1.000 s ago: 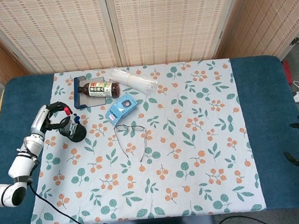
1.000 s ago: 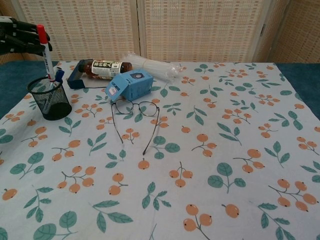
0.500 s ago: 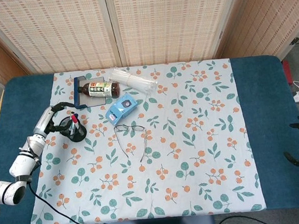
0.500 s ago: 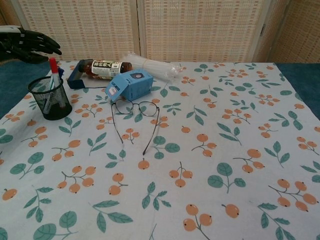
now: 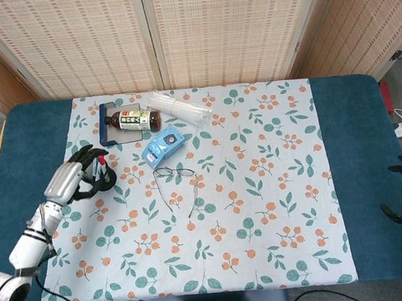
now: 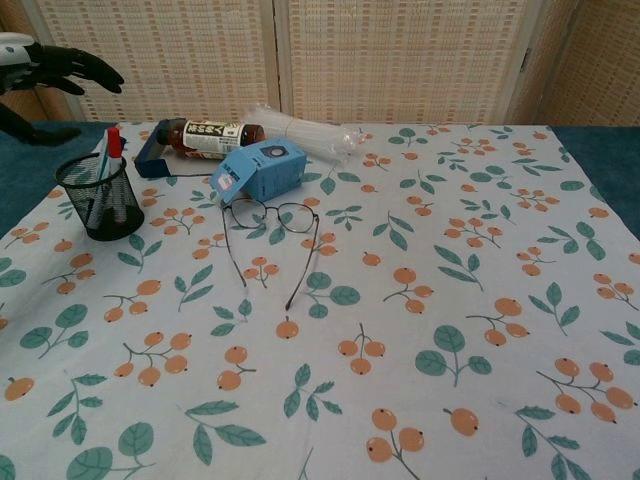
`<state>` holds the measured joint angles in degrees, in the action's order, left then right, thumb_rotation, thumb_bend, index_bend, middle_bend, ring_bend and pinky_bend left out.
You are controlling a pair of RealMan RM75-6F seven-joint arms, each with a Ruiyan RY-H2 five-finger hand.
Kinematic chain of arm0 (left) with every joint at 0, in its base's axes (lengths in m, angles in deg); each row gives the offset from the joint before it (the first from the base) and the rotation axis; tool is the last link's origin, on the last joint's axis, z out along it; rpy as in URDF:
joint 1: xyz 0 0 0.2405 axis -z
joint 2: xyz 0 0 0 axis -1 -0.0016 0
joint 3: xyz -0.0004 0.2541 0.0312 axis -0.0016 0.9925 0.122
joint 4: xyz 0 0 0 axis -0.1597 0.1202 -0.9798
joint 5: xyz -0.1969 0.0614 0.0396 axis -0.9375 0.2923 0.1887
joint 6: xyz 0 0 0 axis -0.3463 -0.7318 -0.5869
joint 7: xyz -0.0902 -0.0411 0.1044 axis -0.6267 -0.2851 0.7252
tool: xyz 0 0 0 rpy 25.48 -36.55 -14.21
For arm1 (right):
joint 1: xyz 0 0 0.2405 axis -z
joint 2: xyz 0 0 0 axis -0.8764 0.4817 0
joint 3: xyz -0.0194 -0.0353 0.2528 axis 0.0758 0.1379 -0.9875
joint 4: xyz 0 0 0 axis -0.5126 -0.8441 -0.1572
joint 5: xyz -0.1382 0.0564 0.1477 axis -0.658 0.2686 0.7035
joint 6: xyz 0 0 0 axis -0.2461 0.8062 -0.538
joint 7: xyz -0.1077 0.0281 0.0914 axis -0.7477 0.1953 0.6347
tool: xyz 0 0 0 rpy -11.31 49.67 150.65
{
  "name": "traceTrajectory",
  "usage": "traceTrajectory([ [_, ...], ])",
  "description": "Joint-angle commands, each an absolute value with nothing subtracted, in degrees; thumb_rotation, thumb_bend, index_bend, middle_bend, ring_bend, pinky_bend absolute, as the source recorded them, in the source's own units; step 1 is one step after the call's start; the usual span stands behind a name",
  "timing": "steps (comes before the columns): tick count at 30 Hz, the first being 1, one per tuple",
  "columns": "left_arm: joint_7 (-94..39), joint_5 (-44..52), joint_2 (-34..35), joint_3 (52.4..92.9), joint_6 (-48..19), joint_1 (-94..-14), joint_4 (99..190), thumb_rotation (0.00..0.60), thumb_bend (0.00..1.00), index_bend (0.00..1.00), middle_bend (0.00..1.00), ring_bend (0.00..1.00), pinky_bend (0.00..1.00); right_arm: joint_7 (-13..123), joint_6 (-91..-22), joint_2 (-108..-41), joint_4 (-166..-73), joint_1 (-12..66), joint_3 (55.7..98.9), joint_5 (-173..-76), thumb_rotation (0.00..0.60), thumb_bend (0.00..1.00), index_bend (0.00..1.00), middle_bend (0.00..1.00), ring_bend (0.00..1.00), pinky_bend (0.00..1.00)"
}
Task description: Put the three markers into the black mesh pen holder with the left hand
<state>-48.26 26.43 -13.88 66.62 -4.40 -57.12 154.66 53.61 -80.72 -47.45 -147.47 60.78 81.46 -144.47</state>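
markers stand in the pen holder; left robot hand spread, empty.

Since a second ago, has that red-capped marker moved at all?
Yes. The red-capped marker has dropped into the black mesh pen holder; the left hand now hovers open above it, holding nothing.

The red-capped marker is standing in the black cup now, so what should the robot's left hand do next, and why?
Probably lift away toward its own side of the table. The left hand is open, fingers spread and holding nothing. The red-capped marker already stands in the black mesh pen holder among other markers, and no marker lies loose on the tablecloth, so nothing seems left to pick up.
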Motion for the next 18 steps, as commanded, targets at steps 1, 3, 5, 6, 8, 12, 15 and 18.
traceTrajectory([
  [1, -2.9, 30.0, -17.2, 76.2, -30.7, -74.0, 178.1, 0.6, 0.4, 0.17, 0.14, 0.04, 0.11, 53.9, -81.0, -47.3, -147.7, 60.9, 81.7, -145.3, 0.6, 0.1, 0.28, 0.14, 0.28, 0.16],
  [3, -1.7, 31.6, -15.6, 78.1, -34.1, -76.6, 176.0, 0.6, 0.4, 0.16, 0.13, 0.04, 0.11, 53.9, -81.2, -47.2, -148.1, 60.9, 82.0, -146.1, 0.6, 0.1, 0.28, 0.14, 0.28, 0.16],
  [5, -3.9, 30.9, -15.0, 78.9, -34.9, -78.0, 174.1, 0.6, 0.4, 0.16, 0.13, 0.04, 0.11, 53.8, -81.4, -47.1, -148.4, 61.0, 82.3, -147.0, 0.6, 0.1, 0.28, 0.14, 0.28, 0.16],
  [6, -5.8, 29.1, -14.8, 79.1, -34.6, -78.7, 172.7, 0.6, 0.4, 0.16, 0.12, 0.04, 0.11, 53.8, -81.7, -47.0, -148.6, 61.1, 82.4, -147.4, 0.6, 0.1, 0.28, 0.14, 0.28, 0.16],
  [8, -7.9, 27.5, -15.1, 79.4, -33.4, -79.0, 171.1, 0.6, 0.4, 0.15, 0.09, 0.02, 0.1, 53.7, -82.1, -46.9, -148.9, 61.2, 82.6, -148.0, 0.6, 0.1, 0.28, 0.14, 0.28, 0.16],
  [12, -9.6, 24.4, -15.2, 79.0, -32.3, -79.6, 167.7, 0.6, 0.4, 0.14, 0.06, 0.01, 0.09, 53.4, -82.7, -46.7, -149.3, 61.5, 82.7, -148.6, 0.6, 0.1, 0.28, 0.14, 0.28, 0.16],
  [15, -11.1, 21.7, -14.1, 77.8, -32.5, -80.2, 164.1, 0.6, 0.4, 0.14, 0.06, 0.01, 0.09, 53.0, -82.7, -46.7, -149.5, 61.5, 82.8, -148.7, 0.6, 0.1, 0.28, 0.14, 0.28, 0.16],
  [18, -12.7, 20.2, -13.6, 77.1, -32.1, -80.4, 161.9, 0.6, 0.4, 0.14, 0.06, 0.01, 0.09, 52.7, -82.5, -46.8, -149.5, 61.4, 82.8, -148.6, 0.6, 0.1, 0.28, 0.14, 0.28, 0.16],
])
